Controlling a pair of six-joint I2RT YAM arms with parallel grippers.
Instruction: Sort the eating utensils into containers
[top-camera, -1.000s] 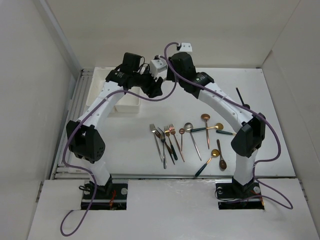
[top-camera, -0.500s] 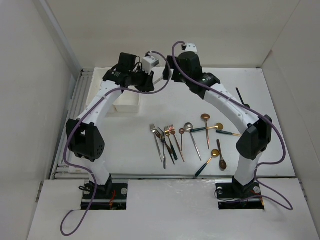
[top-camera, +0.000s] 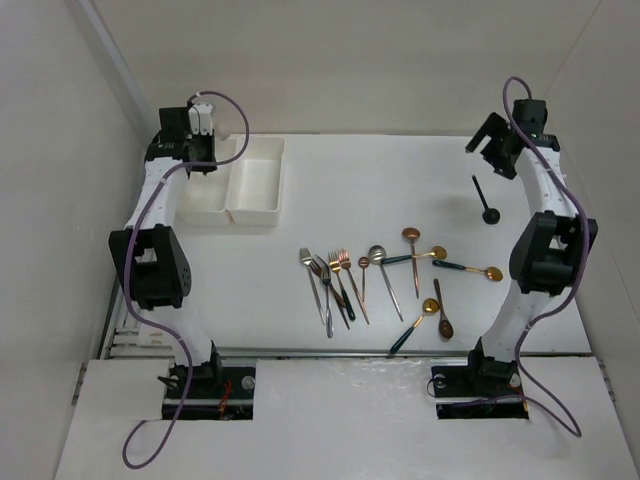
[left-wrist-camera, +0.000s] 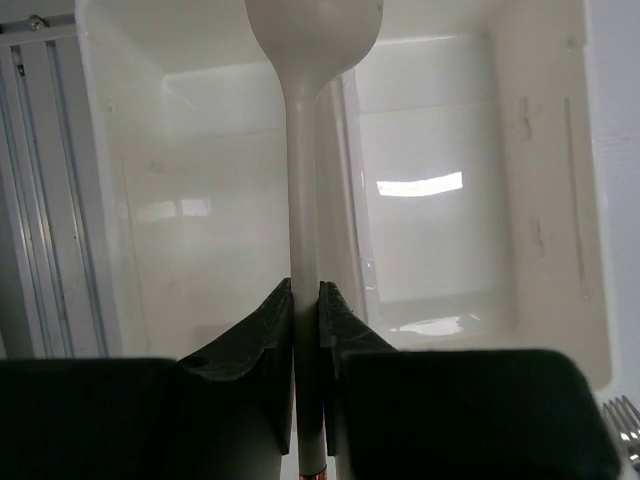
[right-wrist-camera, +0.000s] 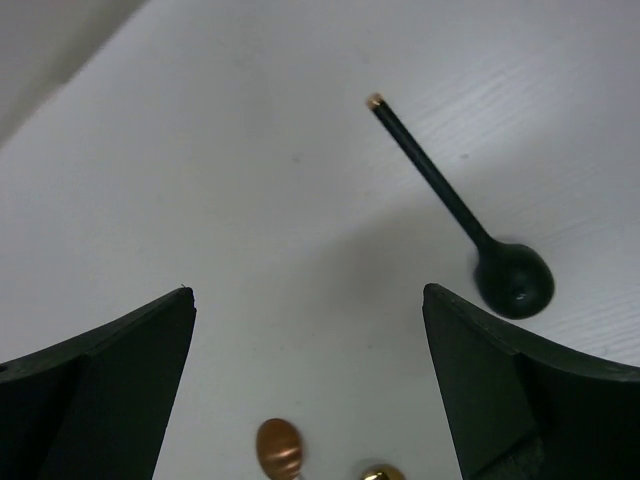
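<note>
White spoon (left-wrist-camera: 303, 150) sits clamped by its handle between the shut fingers of the left gripper (left-wrist-camera: 306, 300), hanging above the two joined bins (top-camera: 258, 180) with its shaft lined up almost over their shared wall. To do this well, the arm should shift clearly over one compartment, bring the spoon low and lengthwise, then let go. The right gripper (right-wrist-camera: 307, 292) stands wide apart above a black spoon (right-wrist-camera: 445, 195) on the table (right-wrist-camera: 250, 150); the other forks and spoons (top-camera: 380, 275) lie well apart from the bins.
</note>
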